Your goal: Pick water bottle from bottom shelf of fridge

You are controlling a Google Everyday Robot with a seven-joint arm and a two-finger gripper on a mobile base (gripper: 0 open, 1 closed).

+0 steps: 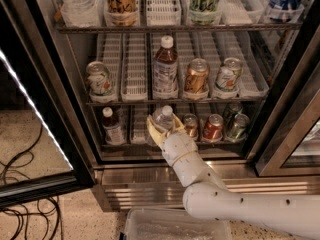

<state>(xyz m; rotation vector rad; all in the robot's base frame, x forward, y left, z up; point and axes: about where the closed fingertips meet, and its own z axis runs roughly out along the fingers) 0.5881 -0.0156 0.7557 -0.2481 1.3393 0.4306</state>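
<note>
The white arm reaches up from the lower right. Its gripper jaws hug the water bottle.

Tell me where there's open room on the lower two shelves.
On the middle shelf, lanes are empty between the left can and the brown bottle. On the bottom shelf, one bare lane lies between the dark bottle and the water bottle, where the claw sits. Rightward, cans crowd it.
</note>
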